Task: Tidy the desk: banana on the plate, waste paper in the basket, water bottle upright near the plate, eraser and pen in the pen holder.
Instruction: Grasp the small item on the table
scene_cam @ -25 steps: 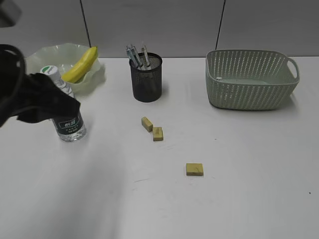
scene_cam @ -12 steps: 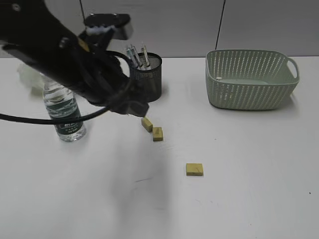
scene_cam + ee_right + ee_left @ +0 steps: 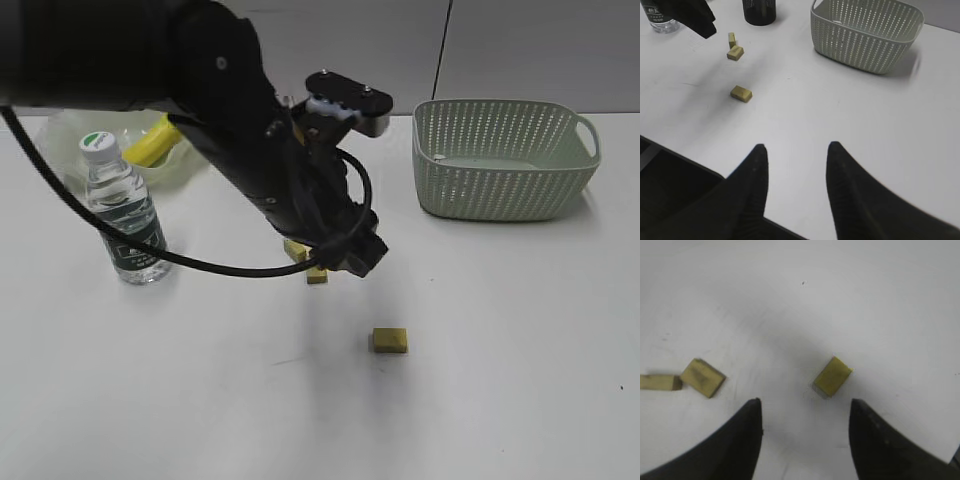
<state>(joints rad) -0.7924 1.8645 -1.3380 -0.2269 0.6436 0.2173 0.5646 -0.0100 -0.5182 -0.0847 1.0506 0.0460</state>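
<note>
Left end effector (image 3: 805, 412) hangs with its jaws apart and nothing between them, just above the white tabletop (image 3: 500, 380); through its wrist camera I see one yellowish eraser (image 3: 832, 376) lying flat just ahead of the gap, touching neither finger. Two more erasers (image 3: 702, 377) sit off to one side, close together, nearer the middle of the tabletop. From the outside camera that arm (image 3: 260, 150) stretches across from the left and hides the pen holder; only the single eraser (image 3: 390, 340) shows clear of it.

Right end effector (image 3: 796, 165) hovers over the near edge of the tabletop, its jaws spread and empty.

I see the water bottle (image 3: 122, 212) standing upright toward the left edge, close to the plate (image 3: 75, 125) in the far left corner, with the banana (image 3: 150, 148) resting on it. The basket (image 3: 505, 160) stands by the far right corner.
</note>
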